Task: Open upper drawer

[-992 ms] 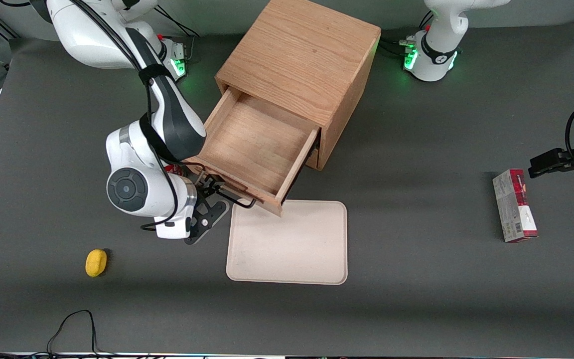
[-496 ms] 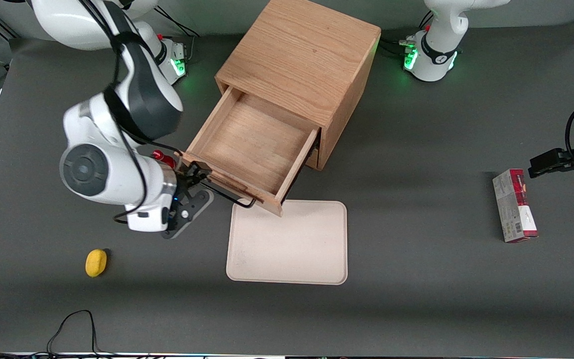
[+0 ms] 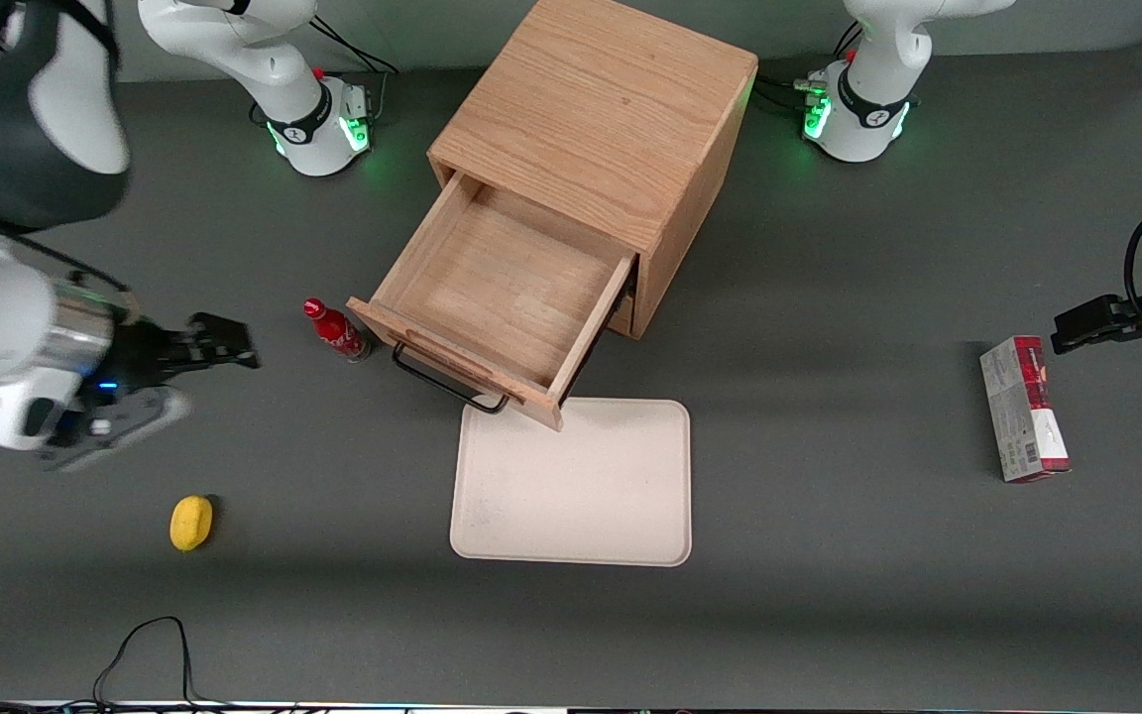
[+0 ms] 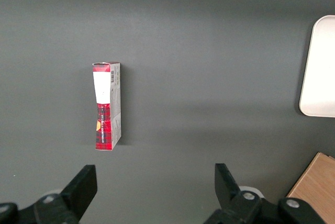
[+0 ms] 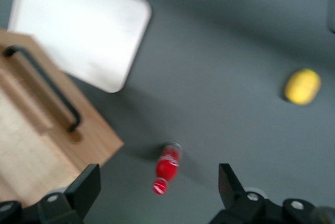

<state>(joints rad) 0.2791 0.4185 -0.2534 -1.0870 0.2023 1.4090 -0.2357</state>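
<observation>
The upper drawer (image 3: 505, 297) is standing pulled far out of the oak cabinet (image 3: 599, 129), its plain wooden box open to view and holding nothing. Its black wire handle (image 3: 447, 381) is sticking out from the front panel, just above one corner of the beige tray (image 3: 576, 483) lying on the table (image 3: 829, 555). The gripper (image 3: 219, 342) is hanging above the table toward the working arm's end, well apart from the handle, with its fingers (image 5: 89, 185) spread wide and gripping nothing. A small red bottle (image 3: 335, 330) is standing upright between the gripper and the drawer front, just beside the drawer's corner. A yellow lemon-like object (image 3: 191, 522) is lying nearer the front camera than the gripper. A red carton (image 3: 1023, 408) is lying toward the parked arm's end.
</observation>
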